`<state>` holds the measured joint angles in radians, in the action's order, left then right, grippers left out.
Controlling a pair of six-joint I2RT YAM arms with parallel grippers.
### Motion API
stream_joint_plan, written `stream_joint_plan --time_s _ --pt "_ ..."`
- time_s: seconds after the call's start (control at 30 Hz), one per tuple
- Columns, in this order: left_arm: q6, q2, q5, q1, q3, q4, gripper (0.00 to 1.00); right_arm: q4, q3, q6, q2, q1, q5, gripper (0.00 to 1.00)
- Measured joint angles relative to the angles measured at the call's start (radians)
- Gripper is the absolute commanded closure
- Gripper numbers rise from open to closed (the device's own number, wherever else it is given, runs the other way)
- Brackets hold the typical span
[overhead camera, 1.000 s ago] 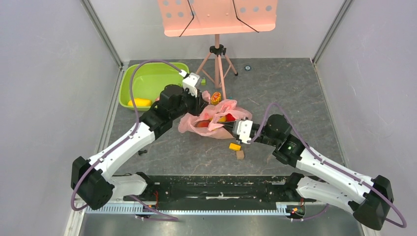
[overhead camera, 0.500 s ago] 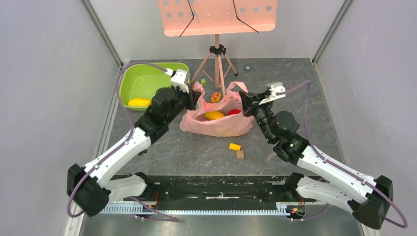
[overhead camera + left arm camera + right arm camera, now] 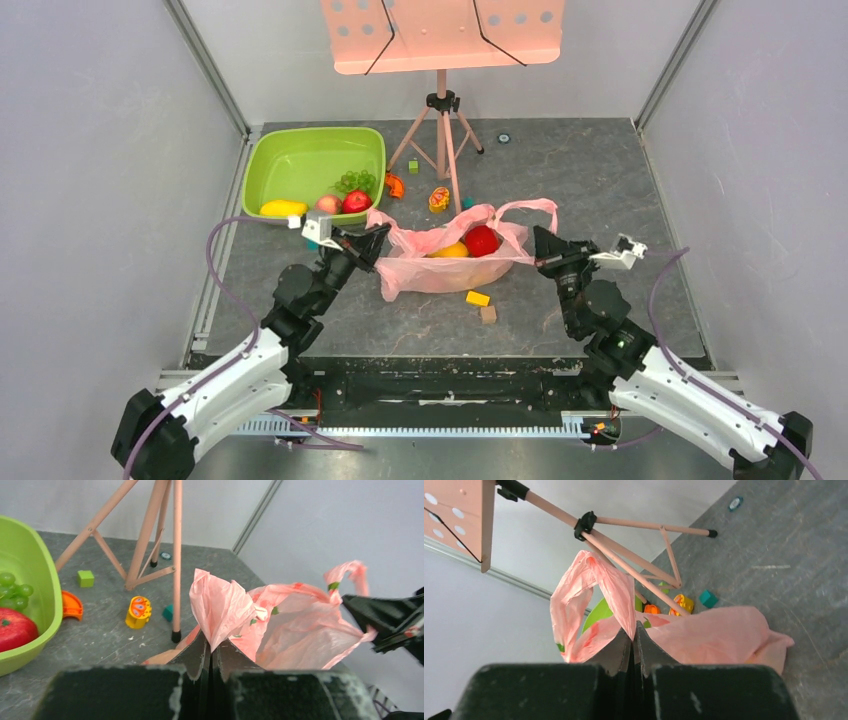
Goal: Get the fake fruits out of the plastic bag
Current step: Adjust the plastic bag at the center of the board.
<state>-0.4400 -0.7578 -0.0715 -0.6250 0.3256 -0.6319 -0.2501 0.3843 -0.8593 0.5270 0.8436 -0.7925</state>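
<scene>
here the plastic bag [image 3: 445, 272] hangs stretched between the two claws, in the middle of the grey surface [image 3: 600, 170]. the left claw [image 3: 372, 238] is pressed together on a bunched flap of the bag's left rim; its wrist view shows the film fanning up out of the closed tips. the right claw [image 3: 541, 241] is likewise pinched tight on the right rim, just beside a loop handle [image 3: 530, 206]. so the bag lies directly between the tips, its mouth pulled wide and facing up.

the bag is thin, crinkly, translucent pink, with small peach and green leaf prints. in the open mouth sit a red apple [image 3: 481, 240] and a yellow-orange fruit [image 3: 450, 250], side by side, and the bag's belly sags onto the surface below them. a yellow cube [image 3: 478, 298] and a tan cube [image 3: 488, 315] lie just in front of the bag.

more fruits rest in the lime-green basin [image 3: 300, 150] at the far left: a long yellow fruit [image 3: 283, 208], a peach [image 3: 327, 204], a second apple [image 3: 355, 201] and green grapes [image 3: 355, 181].

both arms reach forward low from the near edge, angled inward toward each other, wrists about level with the bag's rim.
</scene>
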Motion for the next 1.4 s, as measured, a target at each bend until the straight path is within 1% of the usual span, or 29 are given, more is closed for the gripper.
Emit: stream_joint_plan --time_s 0.03,0.07,0.1,0.13,0.2,0.27,0.3,0.37,0.47,0.5,0.63,0.77,0.9,0.93,1.07,1.13,1.27,1.33,1.4 --pt "-0.005 0.013 0.003 0.000 -0.013 -0.017 0.98 0.016 -0.018 -0.026 -0.020 0.000 -0.005 1.00" --pt "-0.010 0.032 0.010 0.000 -0.027 -0.037 0.98 0.033 -0.034 -0.049 -0.043 0.000 -0.007 0.98" --pt "-0.011 0.048 0.019 0.000 -0.037 -0.051 0.98 0.046 -0.044 -0.058 -0.059 0.001 -0.006 0.89" --pt "-0.012 0.065 0.029 0.000 -0.043 -0.063 0.98 0.055 -0.049 -0.054 -0.071 0.001 -0.001 0.78" --pt "-0.012 0.087 0.046 0.000 -0.046 -0.081 0.98 0.056 -0.046 0.001 -0.078 0.001 0.016 0.58" --pt "-0.011 0.098 0.073 0.000 -0.046 -0.089 0.98 0.060 -0.016 0.122 -0.067 -0.002 0.063 0.42" --pt "-0.011 0.098 0.084 0.000 -0.045 -0.090 0.98 0.067 0.001 0.157 -0.060 -0.002 0.080 0.34" --pt "-0.011 0.089 0.113 0.000 -0.040 -0.087 0.98 0.098 0.072 0.266 -0.031 -0.002 0.131 0.25" --pt "-0.010 0.066 0.145 0.000 -0.021 -0.071 0.98 0.136 0.195 0.415 0.002 -0.002 0.196 0.18" --pt "-0.009 0.060 0.153 0.000 -0.014 -0.063 0.98 0.145 0.230 0.462 0.008 -0.002 0.216 0.17" --pt "-0.008 0.055 0.161 0.000 0.010 -0.023 0.98 0.197 0.357 0.605 0.031 -0.002 0.262 0.16" --pt "0.002 0.055 0.161 0.000 0.035 0.023 0.98 0.303 0.603 0.721 0.159 -0.002 0.308 0.16" --pt "0.014 0.051 0.160 0.000 0.055 0.062 0.98 0.382 0.846 0.784 0.324 -0.002 0.379 0.24" --pt "0.016 0.049 0.160 0.000 0.058 0.069 0.98 0.415 0.929 0.792 0.383 -0.002 0.407 0.25" --pt "0.019 0.042 0.161 0.000 0.068 0.097 0.98 0.465 1.132 0.793 0.570 0.008 0.492 0.32" --pt "0.019 0.038 0.161 0.000 0.072 0.109 0.98 0.478 1.175 0.780 0.644 0.026 0.514 0.35" --pt "0.023 0.035 0.160 0.000 0.078 0.130 0.98 0.500 1.191 0.763 0.762 0.121 0.503 0.40" --pt "0.027 0.032 0.160 -0.001 0.082 0.138 0.98 0.516 1.205 0.763 0.822 0.196 0.469 0.46" --pt "0.031 0.031 0.160 -0.001 0.087 0.147 0.98 0.518 1.221 0.758 0.874 0.263 0.424 0.57"
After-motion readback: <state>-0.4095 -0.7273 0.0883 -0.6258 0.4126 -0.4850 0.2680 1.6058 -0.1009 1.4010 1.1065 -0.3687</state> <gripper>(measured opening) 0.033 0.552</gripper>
